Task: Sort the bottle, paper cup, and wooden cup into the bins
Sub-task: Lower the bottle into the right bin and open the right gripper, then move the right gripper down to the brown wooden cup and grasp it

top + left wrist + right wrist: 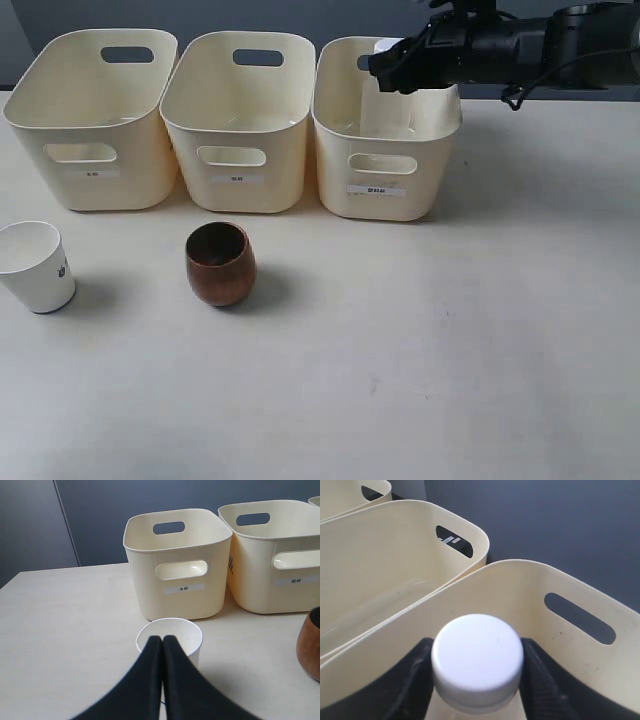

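Three cream bins stand in a row at the back of the pale table (450,350), side by side and almost touching: left bin (140,180), middle bin (285,170), right bin (335,160). Each has a small white label on its front wall.

The right arm reaches in from the right, over the right bin. The right gripper (392,65) has the bottle (477,655). Its black fingers (415,680) sit tight against either side just under the white cap, gripping it. The bottle is upright, its cap about level with the bin's rim and its clear body down inside the right bin. I cannot tell whether its base touches the bin floor.

The paper cup (35,265) stands mouth up on the table in front of the left bin, at the left edge of the scene. It has a small dark mark near its base. The wooden cup (220,263) stands upright to its right, in front of the middle bin. It is well apart from the paper cup and not touching any bin.

The left gripper (162,639) shows only in its own wrist camera. Its two black fingers are pressed together with nothing between them, and the paper cup is just beyond the tips. I cannot tell whether the tips touch the cup.
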You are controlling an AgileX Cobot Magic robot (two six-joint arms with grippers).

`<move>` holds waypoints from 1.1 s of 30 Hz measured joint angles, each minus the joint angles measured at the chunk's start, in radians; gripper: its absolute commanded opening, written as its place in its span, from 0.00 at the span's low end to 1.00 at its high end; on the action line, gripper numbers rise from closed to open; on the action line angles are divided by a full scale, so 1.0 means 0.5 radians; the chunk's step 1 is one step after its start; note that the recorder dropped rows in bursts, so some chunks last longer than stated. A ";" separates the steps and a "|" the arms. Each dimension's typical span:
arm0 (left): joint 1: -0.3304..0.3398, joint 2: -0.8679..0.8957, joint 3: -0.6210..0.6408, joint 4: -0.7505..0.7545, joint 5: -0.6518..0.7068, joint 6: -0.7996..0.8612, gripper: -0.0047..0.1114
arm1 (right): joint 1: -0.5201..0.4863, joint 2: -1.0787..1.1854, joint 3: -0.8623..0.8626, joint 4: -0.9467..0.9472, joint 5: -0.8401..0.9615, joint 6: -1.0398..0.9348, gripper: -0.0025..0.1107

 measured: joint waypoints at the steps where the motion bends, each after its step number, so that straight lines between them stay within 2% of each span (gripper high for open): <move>1: 0.000 0.000 0.000 0.000 0.000 0.000 0.04 | 0.000 0.000 0.000 0.000 -0.001 0.014 0.49; 17: 0.000 0.000 0.000 0.000 0.000 0.000 0.04 | 0.000 -0.129 0.000 -0.081 0.236 0.093 0.49; 25: 0.000 0.000 0.000 0.000 0.000 0.000 0.04 | 0.066 -0.357 0.000 -0.606 0.512 0.386 0.49; 33: 0.000 0.000 0.000 0.000 0.000 0.000 0.04 | 0.405 -0.412 0.000 -1.194 0.684 0.680 0.49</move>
